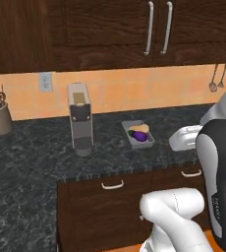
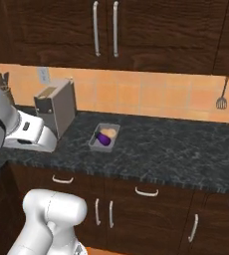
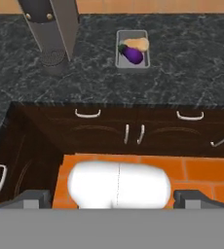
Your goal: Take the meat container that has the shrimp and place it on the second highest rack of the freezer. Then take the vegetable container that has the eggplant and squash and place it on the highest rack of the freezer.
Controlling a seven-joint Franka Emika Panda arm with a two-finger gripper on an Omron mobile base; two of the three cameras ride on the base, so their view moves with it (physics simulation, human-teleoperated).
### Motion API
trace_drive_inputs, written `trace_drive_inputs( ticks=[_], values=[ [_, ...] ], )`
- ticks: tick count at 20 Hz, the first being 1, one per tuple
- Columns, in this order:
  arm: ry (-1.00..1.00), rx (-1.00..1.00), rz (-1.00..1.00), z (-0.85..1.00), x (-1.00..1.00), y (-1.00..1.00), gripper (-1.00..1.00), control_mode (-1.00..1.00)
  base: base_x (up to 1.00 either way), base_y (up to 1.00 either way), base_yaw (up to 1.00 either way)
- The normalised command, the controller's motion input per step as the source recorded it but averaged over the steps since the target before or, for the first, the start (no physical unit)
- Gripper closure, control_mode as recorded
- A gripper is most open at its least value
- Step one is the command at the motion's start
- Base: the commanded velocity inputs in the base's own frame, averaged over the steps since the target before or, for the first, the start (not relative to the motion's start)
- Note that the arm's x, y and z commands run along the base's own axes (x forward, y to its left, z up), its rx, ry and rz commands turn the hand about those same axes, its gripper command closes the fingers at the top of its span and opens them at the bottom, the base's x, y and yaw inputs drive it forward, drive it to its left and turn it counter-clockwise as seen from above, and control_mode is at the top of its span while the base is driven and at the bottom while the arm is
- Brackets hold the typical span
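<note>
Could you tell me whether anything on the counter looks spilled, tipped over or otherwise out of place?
Nothing stands out. The grey tray sits flat on the dark counter, with the eggplant and the squash lying inside it. The coffee machine and the utensil holder stand upright, and no spill shows on the stone.

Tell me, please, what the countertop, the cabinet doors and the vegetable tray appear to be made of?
The countertop looks like polished dark stone, going by its grey veining. The cabinet doors look like dark stained wood with visible grain. The vegetable tray is plain matte grey, perhaps plastic or metal.
</note>
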Motion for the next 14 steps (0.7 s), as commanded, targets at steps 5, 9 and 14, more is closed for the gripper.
trace_drive_inputs(
  ticks=[5,9,14],
  values=[
    [0.0,0.0,0.0,0.0,0.0,0.0,-1.0,1.0,0.51,0.41,-0.19],
    [0.0,0.0,0.0,0.0,0.0,0.0,-1.0,1.0,0.52,0.16,-0.12],
    [0.0,0.0,0.0,0.0,0.0,0.0,-1.0,1.0,0.38,0.0,-0.07]
  ],
)
